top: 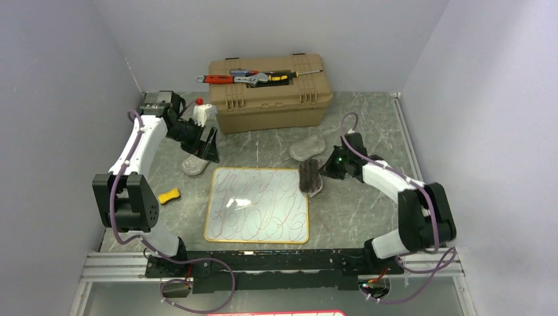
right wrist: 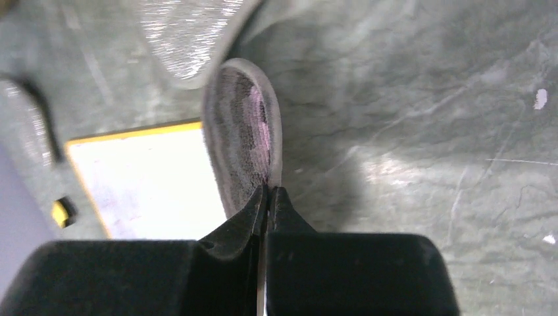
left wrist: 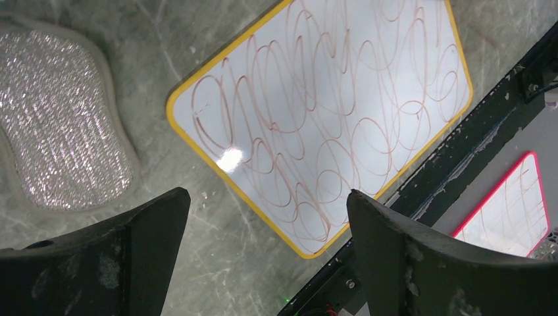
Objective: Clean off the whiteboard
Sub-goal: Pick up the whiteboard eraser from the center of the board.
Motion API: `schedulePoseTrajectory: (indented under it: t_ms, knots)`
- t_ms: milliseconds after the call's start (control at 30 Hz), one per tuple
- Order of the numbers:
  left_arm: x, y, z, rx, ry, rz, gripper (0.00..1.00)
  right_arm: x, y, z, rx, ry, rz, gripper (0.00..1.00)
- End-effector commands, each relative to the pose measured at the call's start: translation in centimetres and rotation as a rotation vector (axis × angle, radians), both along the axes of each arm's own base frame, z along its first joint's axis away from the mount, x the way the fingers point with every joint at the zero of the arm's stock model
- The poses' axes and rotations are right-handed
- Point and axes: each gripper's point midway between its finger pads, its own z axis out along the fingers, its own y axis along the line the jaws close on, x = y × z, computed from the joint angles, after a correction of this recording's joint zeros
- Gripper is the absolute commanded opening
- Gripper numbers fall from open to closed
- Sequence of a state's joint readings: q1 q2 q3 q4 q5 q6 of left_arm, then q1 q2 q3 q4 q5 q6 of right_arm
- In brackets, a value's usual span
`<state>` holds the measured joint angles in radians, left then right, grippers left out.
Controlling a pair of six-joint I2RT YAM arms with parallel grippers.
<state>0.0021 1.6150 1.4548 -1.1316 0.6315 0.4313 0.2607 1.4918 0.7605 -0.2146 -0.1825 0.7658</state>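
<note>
At the middle of the table, seen from overhead, lies the whiteboard (top: 256, 205), flat, white with a thin yellow rim, and covered edge to edge in looping reddish-brown scribbles. None of it looks wiped yet.

The right claw (right wrist: 268, 194) is pinched tight on the edge of a dark, oval wiping pad (right wrist: 247, 141), which stands on edge just past the board's rim at about 2 o'clock. The left claw (top: 210, 150) hangs with its jaws spread wide and holds nothing, over a glittery silver pad (top: 195, 164) off the board's 10 o'clock corner.

Judging by this, the pad has been taken up and erasing is about to begin. The next move likely calls for carrying the pad toward 8 o'clock onto the board, laying its face flat and sweeping with steady downward pressure. The board rests loose, so it may slide unless the free arm braces it.

The tabletop (top: 368, 131) is grey-green marbled stone. At 12 o'clock from the board sits a tan toolbox (top: 270, 92) with hand tools (top: 253, 78) on its lid. A second silver pad (top: 306, 149) lies at 1 o'clock and a small yellow object (top: 169, 195) at 9 o'clock. Plain pale lavender walls (top: 66, 79) close in on three sides.
</note>
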Motion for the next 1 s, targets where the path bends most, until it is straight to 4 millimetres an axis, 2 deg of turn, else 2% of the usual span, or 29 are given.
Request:
schedulePoseTrajectory:
  t_ms: [0,100,200,333,467,567,633,733,867,967]
  knots:
    - [-0.2,-3.2,3.1,-0.054,-0.069,-0.097,0.96,0.6,1.0,6.4,0.063,-0.194,0.059,0.0]
    - [-1.0,-5.3,4.2,-0.069,-0.081,-0.169,0.99,-0.2,2.3,9.5,0.128,-0.271,0.117,0.0]
    - [-2.0,-7.4,5.8,-0.124,-0.104,-0.26,0.99,-1.4,5.0,13.9,0.17,-0.412,0.264,0.0]
    - [-3.9,-9.7,8.3,-0.237,-0.132,-0.382,1.0,-3.4,8.0,18.1,0.148,-0.539,0.443,0.0]
    - [-5.8,-11.8,10.6,-0.422,-0.09,-0.405,0.99,-3.8,10.1,22.2,0.156,-0.665,0.43,0.0]
    - [-7.0,-12.8,11.4,-0.49,-0.08,-0.423,1.0,-4.8,12.8,25.1,0.196,-0.753,0.434,0.0]
    - [-7.7,-13.2,11.7,-0.523,-0.078,-0.44,0.99,-5.4,14.6,26.5,0.206,-0.795,0.467,0.0]
    - [-8.6,-13.4,12.0,-0.564,-0.073,-0.463,0.99,-6.3,16.6,27.3,0.255,-0.812,0.548,0.0]
    - [-9.6,-13.4,12.2,-0.608,-0.045,-0.495,1.0,-7.1,17.5,28.2,0.311,-0.836,0.592,0.0]
    - [-9.9,-13.7,13.1,-0.655,-0.052,-0.523,0.89,-7.0,17.9,28.2,0.294,-0.843,0.594,0.0]
